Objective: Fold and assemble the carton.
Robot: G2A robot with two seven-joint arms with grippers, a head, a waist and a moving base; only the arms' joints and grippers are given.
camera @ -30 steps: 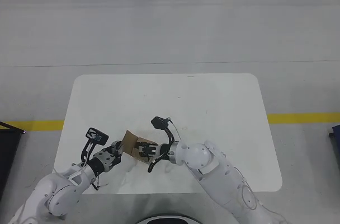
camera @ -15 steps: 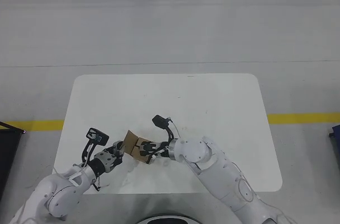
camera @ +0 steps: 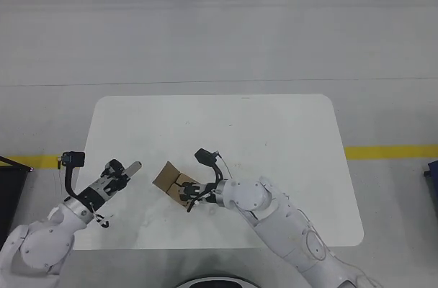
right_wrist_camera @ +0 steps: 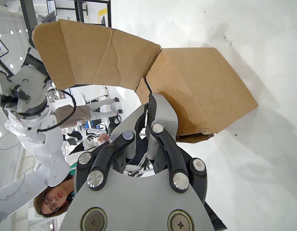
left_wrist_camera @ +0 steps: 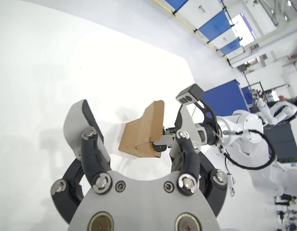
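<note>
Far left: the left gripper [camera: 127, 171] hung over the left part of the white table [camera: 276, 129], toward the front edge. Its two fingers were spread wide with nothing between them. It pointed at the carton [camera: 167, 178] but stood apart from it, with a strip of bare tabletop between the two.

Left of centre: the carton, plain brown cardboard, sat on the table near the front edge. It was partly folded. The body lay low on the surface, wedge-shaped as seen from the left wrist. One long flap [right_wrist_camera: 97, 58] stood up from the body, creased and slightly bowed.

Just right of the carton: the right gripper [camera: 186, 193] was at the carton's right-hand near end, touching it. Its fingers [right_wrist_camera: 165, 111] were pinched almost together on a thin cardboard edge where flap met body, ribbed pads against the board. The left wrist view showed the same pinch from the other side, a dark fingertip pressed on the carton's lower end.
</note>
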